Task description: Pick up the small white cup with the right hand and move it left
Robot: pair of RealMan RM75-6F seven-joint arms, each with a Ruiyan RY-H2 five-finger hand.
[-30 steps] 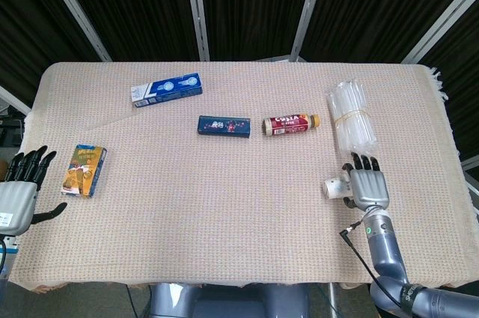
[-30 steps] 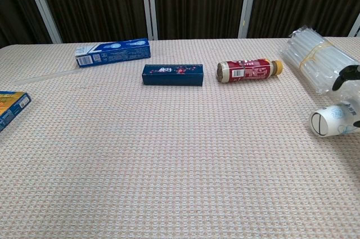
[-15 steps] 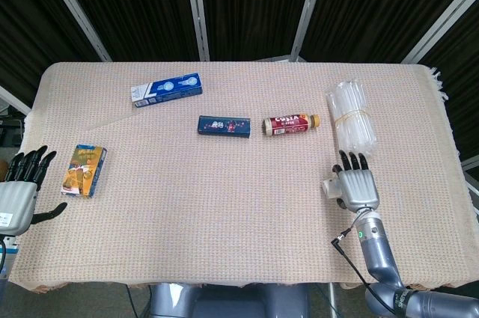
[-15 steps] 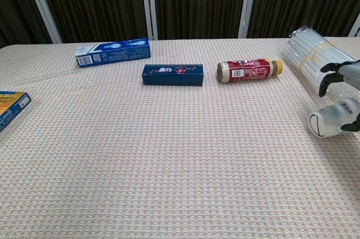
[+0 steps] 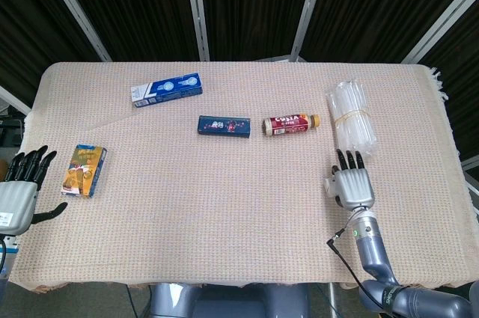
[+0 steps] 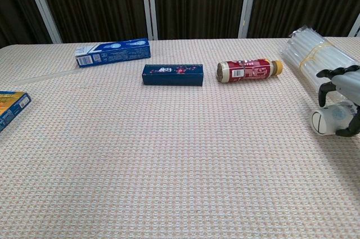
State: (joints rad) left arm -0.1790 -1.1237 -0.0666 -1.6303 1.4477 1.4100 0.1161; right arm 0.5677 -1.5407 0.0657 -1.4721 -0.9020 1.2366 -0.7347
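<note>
The small white cup [image 6: 328, 120] lies on its side near the table's right edge, its base facing left. In the head view only a sliver of the cup [image 5: 328, 182] shows beside my right hand [image 5: 352, 183]. My right hand [image 6: 344, 84] arches over the cup, with its fingers [image 6: 322, 90] coming down on the far side and the thumb on the near side. A gap shows between the fingers and the cup, which rests on the cloth. At the table's left edge my left hand [image 5: 19, 183] stays open, holding nothing.
A bundle of clear plastic tubes [image 5: 350, 116] lies just behind the right hand. A coffee bottle [image 5: 290, 124], a dark blue box [image 5: 224, 126] and a blue toothpaste box [image 5: 167, 90] lie across the back. An orange packet [image 5: 84, 170] lies at the left.
My right hand has shifted left and forward over the cup, and its fingers now arch down around it. The cup has hardly moved. The left hand is still.
</note>
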